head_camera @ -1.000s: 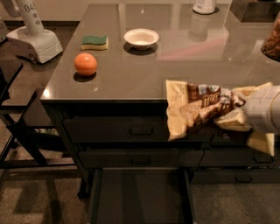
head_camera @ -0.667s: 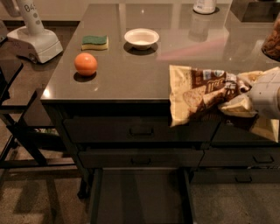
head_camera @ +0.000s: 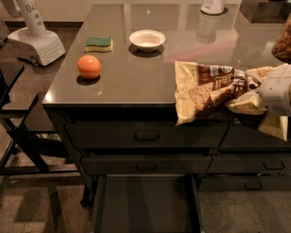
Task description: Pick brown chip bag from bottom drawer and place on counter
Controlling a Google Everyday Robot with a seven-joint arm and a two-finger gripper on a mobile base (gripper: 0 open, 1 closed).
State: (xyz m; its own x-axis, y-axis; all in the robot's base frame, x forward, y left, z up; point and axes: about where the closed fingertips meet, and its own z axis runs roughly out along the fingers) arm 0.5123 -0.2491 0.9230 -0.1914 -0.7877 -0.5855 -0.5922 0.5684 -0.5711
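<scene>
The brown chip bag (head_camera: 207, 91), dark brown in the middle with cream-yellow ends, hangs in the air over the counter's front edge, tilted with its right end lower. My gripper (head_camera: 254, 93) comes in from the right, its white arm at the frame edge, and is shut on the bag's right end. The bottom drawer (head_camera: 145, 205) is pulled open below, its dark interior showing nothing. The counter (head_camera: 136, 77) is a glossy grey-brown slab.
On the counter sit an orange (head_camera: 89, 66), a green-and-yellow sponge (head_camera: 98, 43), a white bowl (head_camera: 147, 39) and a white container (head_camera: 213, 6) at the back. Two shallower drawers are shut above the open one. A white device (head_camera: 34, 38) stands on the left.
The gripper has carried the bag upward and a little to the right, from in front of the drawers to the level of the counter's front edge.
</scene>
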